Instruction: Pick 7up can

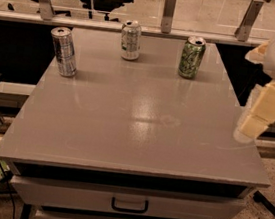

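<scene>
Approach: the gripper [248, 127] hangs beside the desk's [139, 132] right edge, spread wide open; next, reach the 7up can [131, 40] at the far edge.

7up can [130, 40] sits near the bench's [134, 131] far edge, between a slim silver can [63, 51] and a green can [192, 57]. The gripper [248, 126] hangs off the right side.

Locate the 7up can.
Camera view: the 7up can stands far back on the table, between the slim silver can and green can; the tool hovers off the right side.
</scene>
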You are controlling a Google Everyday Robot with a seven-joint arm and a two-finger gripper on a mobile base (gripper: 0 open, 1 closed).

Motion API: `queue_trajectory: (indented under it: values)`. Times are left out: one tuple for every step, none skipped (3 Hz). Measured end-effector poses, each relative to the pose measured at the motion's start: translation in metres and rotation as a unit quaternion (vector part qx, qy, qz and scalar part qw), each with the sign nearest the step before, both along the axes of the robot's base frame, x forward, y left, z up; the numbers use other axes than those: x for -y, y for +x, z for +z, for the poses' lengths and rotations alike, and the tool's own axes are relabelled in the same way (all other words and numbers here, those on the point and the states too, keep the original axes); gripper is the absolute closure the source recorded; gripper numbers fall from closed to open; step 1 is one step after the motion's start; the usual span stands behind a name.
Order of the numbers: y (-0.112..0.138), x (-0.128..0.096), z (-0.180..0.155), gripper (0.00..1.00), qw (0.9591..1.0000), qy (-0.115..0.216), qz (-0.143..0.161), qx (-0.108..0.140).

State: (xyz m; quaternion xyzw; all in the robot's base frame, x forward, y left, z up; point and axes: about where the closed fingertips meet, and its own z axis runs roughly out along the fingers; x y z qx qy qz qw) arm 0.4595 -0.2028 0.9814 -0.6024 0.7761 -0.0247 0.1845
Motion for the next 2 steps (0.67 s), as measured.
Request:
queue_trajectory:
  values:
    - [0.038,-0.025,0.005,0.00,0.9995,0.025,0.008,0.019]
    - [0.083,-0.050,0.005,0.00,0.9989,0.036,0.003,0.031]
